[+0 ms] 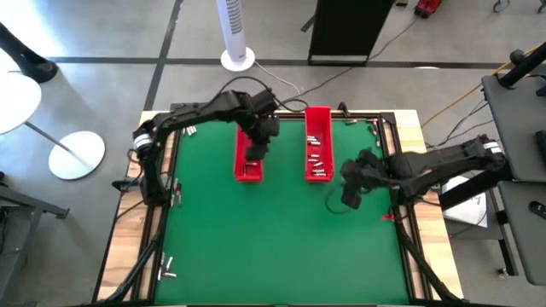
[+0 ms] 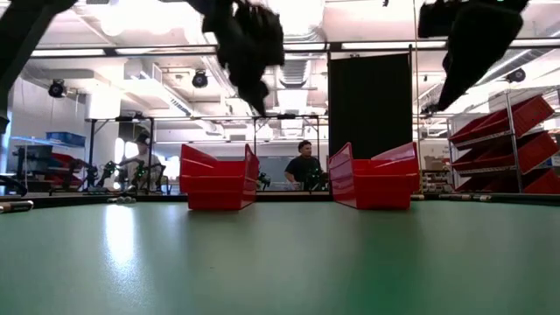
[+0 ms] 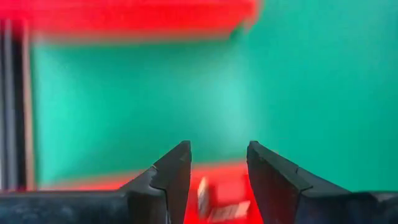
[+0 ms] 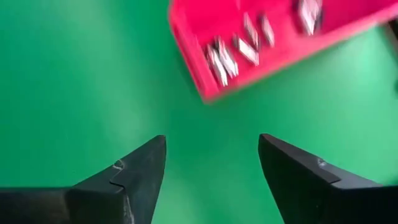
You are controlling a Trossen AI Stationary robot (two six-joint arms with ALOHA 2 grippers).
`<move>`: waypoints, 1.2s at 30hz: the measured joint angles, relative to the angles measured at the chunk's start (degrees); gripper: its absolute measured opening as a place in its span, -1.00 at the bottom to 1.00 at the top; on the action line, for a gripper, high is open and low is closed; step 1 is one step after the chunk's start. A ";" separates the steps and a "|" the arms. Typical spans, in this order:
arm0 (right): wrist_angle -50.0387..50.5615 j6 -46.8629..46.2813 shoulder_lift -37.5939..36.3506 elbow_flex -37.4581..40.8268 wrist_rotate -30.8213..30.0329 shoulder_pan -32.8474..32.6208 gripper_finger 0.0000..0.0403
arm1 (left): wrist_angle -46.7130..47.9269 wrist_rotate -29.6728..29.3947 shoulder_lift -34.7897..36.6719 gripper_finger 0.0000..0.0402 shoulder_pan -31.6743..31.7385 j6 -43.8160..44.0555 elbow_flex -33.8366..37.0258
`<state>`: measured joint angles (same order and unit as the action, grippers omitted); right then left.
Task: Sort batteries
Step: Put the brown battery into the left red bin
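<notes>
Both jaws stand apart and hold nothing: left gripper (image 1: 253, 153) above the left tray (image 1: 248, 173), right gripper (image 1: 351, 198) near the right tray (image 1: 318, 119). Many batteries (image 1: 316, 159) are binned; some batteries (image 1: 167, 271) wait at the tabletop's near-left edge.

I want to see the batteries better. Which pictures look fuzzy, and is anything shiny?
Right wrist view: the batteries in the red tray are smeared into streaks. Left wrist view: the tray's edge is a soft red blur. Low view: the green table has a pale glare patch, and ceiling lights wash out white.
</notes>
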<state>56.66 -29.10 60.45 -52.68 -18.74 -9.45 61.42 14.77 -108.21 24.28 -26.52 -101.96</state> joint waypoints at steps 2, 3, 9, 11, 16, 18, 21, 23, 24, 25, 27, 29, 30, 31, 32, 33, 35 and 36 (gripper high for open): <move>4.78 0.95 1.31 -2.13 3.88 2.85 0.26 | -4.83 4.44 1.83 -0.32 -1.55 -0.09 1.87; 7.37 1.24 2.17 -3.03 5.70 3.90 0.28 | -6.99 6.47 2.69 -0.32 -2.49 -0.28 3.07; 15.36 -6.37 6.00 -3.42 18.86 3.41 0.40 | -20.73 6.99 6.32 -0.32 -10.96 0.08 12.97; 15.03 -10.34 6.56 -1.85 22.82 1.17 0.45 | -24.39 3.24 6.71 -0.32 -13.95 0.13 16.15; 14.00 -17.38 7.92 2.04 25.15 -4.93 0.56 | -34.04 0.93 6.90 -0.32 -20.10 1.43 21.60; 12.83 -19.65 8.04 4.17 26.84 -6.67 0.59 | -37.19 0.95 6.94 -0.32 -21.96 2.15 22.73; 10.33 -21.18 8.05 8.16 29.52 -9.31 0.60 | -37.90 0.91 7.07 -0.32 -23.62 3.16 23.41; 8.68 -21.39 8.16 11.20 32.12 -10.82 0.60 | -38.42 0.76 7.09 -0.32 -24.23 4.17 23.41; 7.88 -21.67 8.35 12.79 33.49 -11.38 0.60 | -38.61 0.76 7.12 -0.32 -24.38 4.79 23.41; 7.13 -21.96 8.59 14.44 34.48 -11.87 0.59 | -39.14 0.74 7.12 -0.32 -24.58 5.46 23.47; 6.56 -22.06 9.53 16.78 35.68 -12.43 0.56 | -41.03 0.64 7.12 -0.32 -24.94 6.94 24.11; 4.89 -21.83 10.79 17.86 35.91 -12.39 0.55 | -43.31 -0.44 7.12 -0.32 -25.42 8.71 25.01; 4.25 -21.35 11.57 17.89 35.90 -12.20 0.55 | -43.91 -1.81 7.12 -0.32 -25.76 9.57 25.43; 4.01 -20.73 12.51 17.75 35.79 -11.92 0.56 | -44.10 -3.62 7.12 -0.32 -26.17 10.51 25.86; 4.19 -20.04 13.51 17.70 35.54 -11.82 0.57 | -44.30 -5.73 7.12 -0.32 -26.63 11.52 26.29; 4.35 -19.24 14.56 17.70 35.16 -11.74 0.59 | -44.29 -7.89 7.12 -0.32 -27.18 12.44 26.62; 4.27 -17.58 17.23 17.53 34.90 -11.34 0.64 | -44.06 -11.48 7.12 -0.32 -28.29 13.78 26.89; 4.03 -16.29 18.91 17.53 34.82 -11.28 0.66 | -44.21 -12.81 7.12 -0.32 -28.89 14.18 26.89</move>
<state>60.69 -45.39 79.36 -35.16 16.08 -20.74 17.21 1.97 -101.10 -4.60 -12.34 -75.07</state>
